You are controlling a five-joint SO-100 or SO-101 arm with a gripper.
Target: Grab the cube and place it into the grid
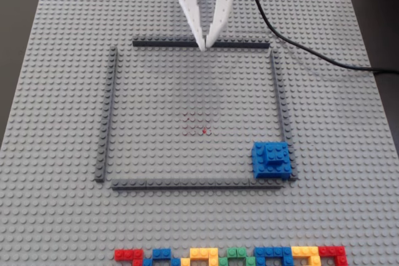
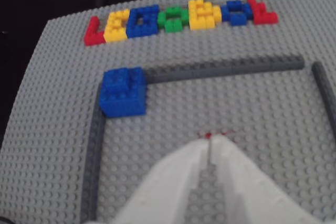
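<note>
Fixed cam overhead, wrist cam low facing opposite way; shared: grid (image 1: 107, 116) interior.

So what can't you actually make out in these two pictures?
- Arm above the gripper: cut off by the fixed view's top edge.
- Coloured brick row: clipped by that view's bottom edge.
- Red dots: blurred, partly behind the fingertips, wrist view.

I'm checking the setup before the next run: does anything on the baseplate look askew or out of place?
Yes. The cube sits jammed in the grid corner, bottom right in the fixed view, just inside the strips rather than on top of them. The strips also leave gaps at the top corners. The gripper is empty, fingertips together.
</note>
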